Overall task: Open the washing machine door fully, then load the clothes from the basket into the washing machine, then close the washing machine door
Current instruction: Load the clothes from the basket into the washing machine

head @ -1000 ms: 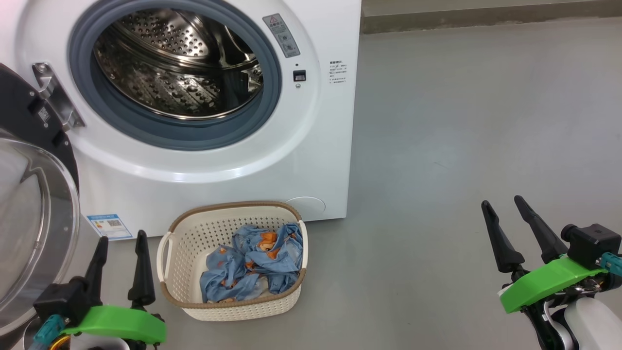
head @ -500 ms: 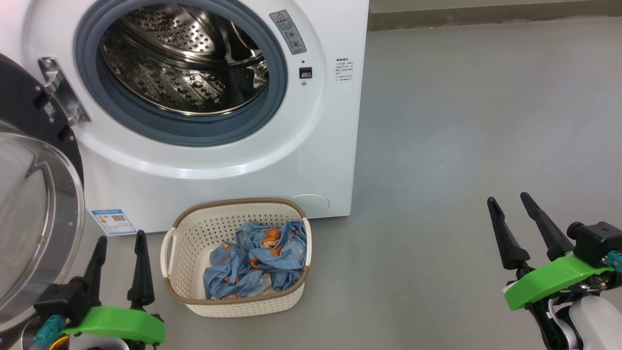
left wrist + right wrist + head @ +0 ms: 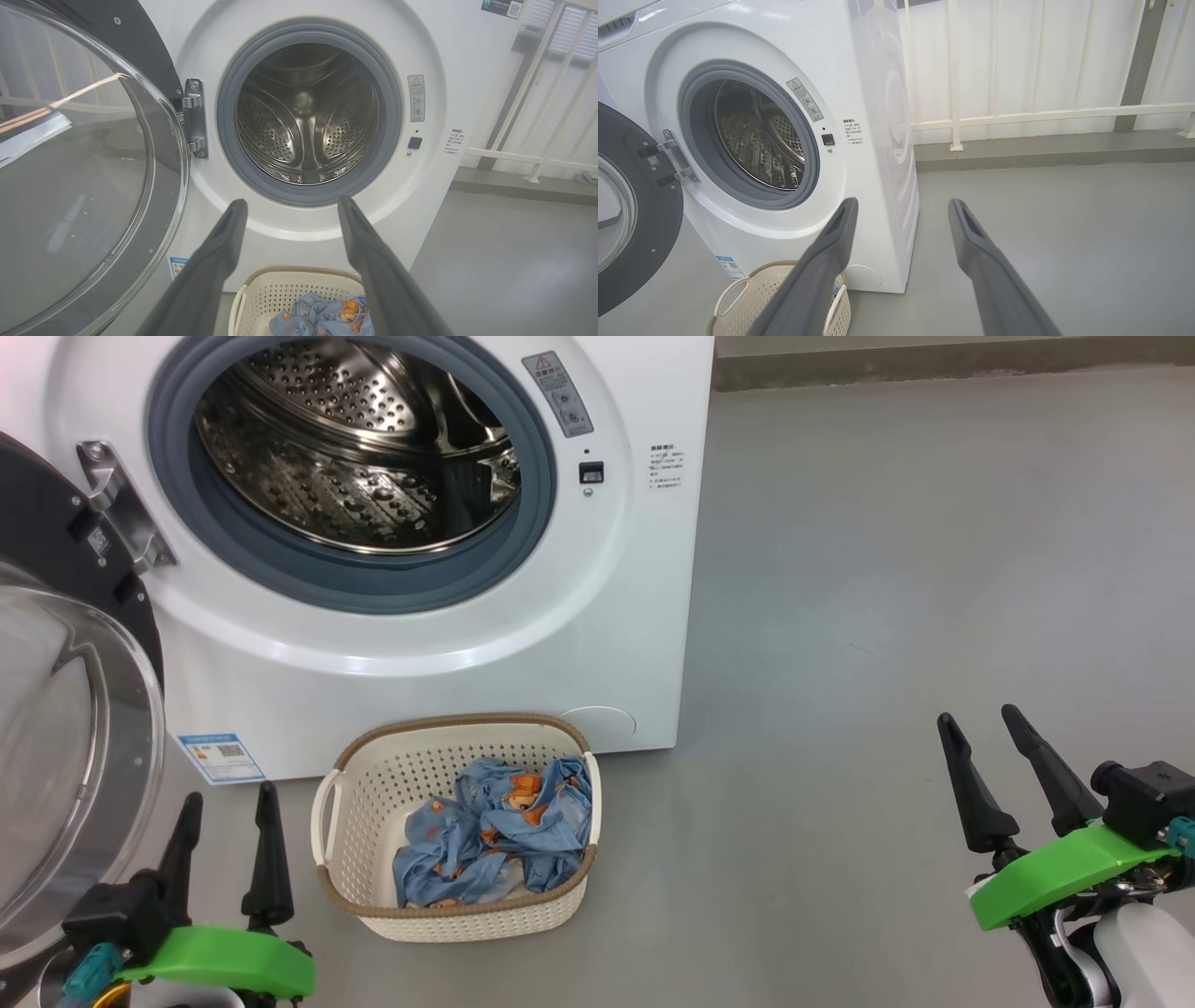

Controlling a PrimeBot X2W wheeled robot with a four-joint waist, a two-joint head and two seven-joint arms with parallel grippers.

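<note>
The clothes, limp blue fabric with orange prints, lie against the right wall of the basket on the floor, beyond my left gripper and right gripper, both spread wide and empty. I judge a trailing piece could hook the woven-look rim and tip the perforated plastic, or snag the rubber gasket before the steel drum. The glossy washing machine door, swung out left, could catch my left gripper.

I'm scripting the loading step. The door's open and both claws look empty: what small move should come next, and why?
Probably swing the left claw rightward and down over the clothes in the basket. It sits open just beside the basket, nearer than the right claw; the washing machine door is swung wide and the drum looks empty.
</note>
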